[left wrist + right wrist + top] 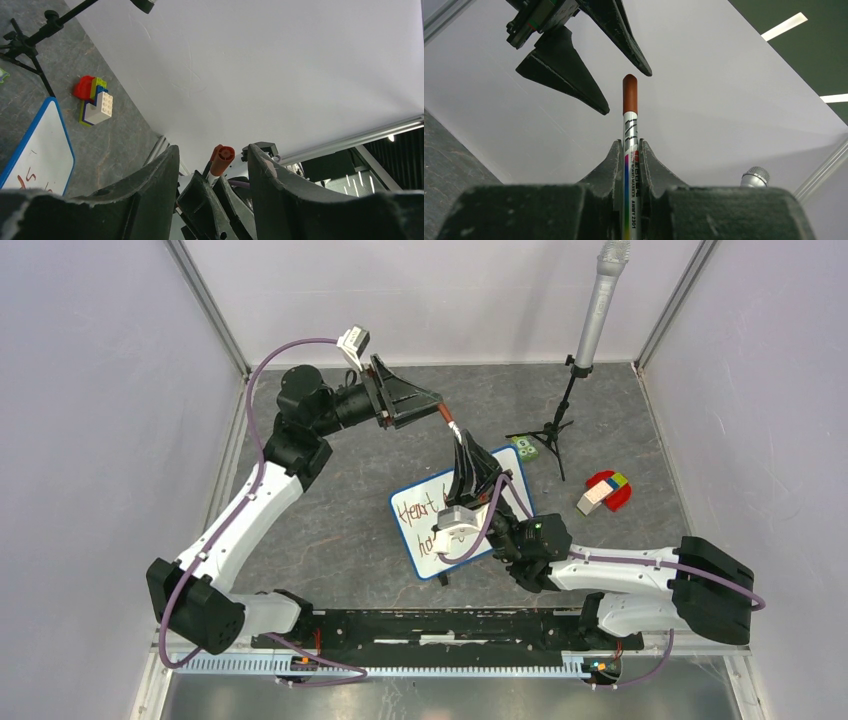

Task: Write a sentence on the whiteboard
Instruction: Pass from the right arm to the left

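The whiteboard [505,490] lies flat at the table's middle, and its blue-framed corner shows in the left wrist view [45,135]. The sentence [413,508] starts with "Heart"; its second line is partly hidden under my right arm. My right gripper [462,447] is shut on a silver marker [630,150] above the board, with its reddish-brown cap end [630,93] pointing up and left. My left gripper [436,400] is open. Its fingertips [596,105] flank the cap end [223,157] without touching it.
A microphone on a black tripod [560,425] stands at the back right, and its head shows in the right wrist view [756,176]. A small green item [526,448] lies beside the tripod. Toy bricks and a red piece [604,492] lie right of the board. White walls enclose the table.
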Motion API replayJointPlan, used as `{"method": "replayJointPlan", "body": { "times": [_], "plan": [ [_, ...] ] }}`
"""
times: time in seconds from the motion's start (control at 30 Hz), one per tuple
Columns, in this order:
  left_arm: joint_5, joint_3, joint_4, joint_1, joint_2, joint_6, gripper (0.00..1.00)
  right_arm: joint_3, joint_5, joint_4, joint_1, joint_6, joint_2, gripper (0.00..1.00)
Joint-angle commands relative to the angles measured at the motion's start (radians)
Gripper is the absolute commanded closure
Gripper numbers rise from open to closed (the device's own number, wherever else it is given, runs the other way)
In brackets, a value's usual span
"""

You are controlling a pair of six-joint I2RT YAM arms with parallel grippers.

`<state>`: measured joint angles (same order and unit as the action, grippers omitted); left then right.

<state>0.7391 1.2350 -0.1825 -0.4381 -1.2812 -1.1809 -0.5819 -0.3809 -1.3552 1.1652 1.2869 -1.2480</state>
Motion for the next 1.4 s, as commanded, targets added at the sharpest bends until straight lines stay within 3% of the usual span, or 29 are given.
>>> {"method": "replayJointPlan", "body": {
  "times": [0.0, 0.17, 0.53, 0.8, 1.37],
  "plan": [
    [0.019, 0.016, -0.043, -0.020, 0.007, 0.059, 0.42, -0.008, 0.018, -0.080, 0.013, 0.017, 0.007, 1.00],
    [0.013, 0.019, -0.040, -0.034, 0.002, 0.071, 0.45, -0.024, 0.009, -0.067, 0.017, 0.012, 0.001, 1.00],
    [0.009, 0.031, -0.040, -0.049, -0.002, 0.080, 0.64, -0.037, 0.006, -0.056, 0.037, 0.019, -0.016, 1.00],
    [0.010, -0.002, -0.040, -0.064, 0.009, 0.076, 0.97, -0.068, -0.019, -0.030, 0.038, 0.017, -0.028, 1.00],
    [0.006, -0.135, -0.040, -0.175, 0.005, 0.036, 0.97, -0.165, 0.027, -0.051, -0.003, 0.074, -0.095, 1.00]
  ]
}}
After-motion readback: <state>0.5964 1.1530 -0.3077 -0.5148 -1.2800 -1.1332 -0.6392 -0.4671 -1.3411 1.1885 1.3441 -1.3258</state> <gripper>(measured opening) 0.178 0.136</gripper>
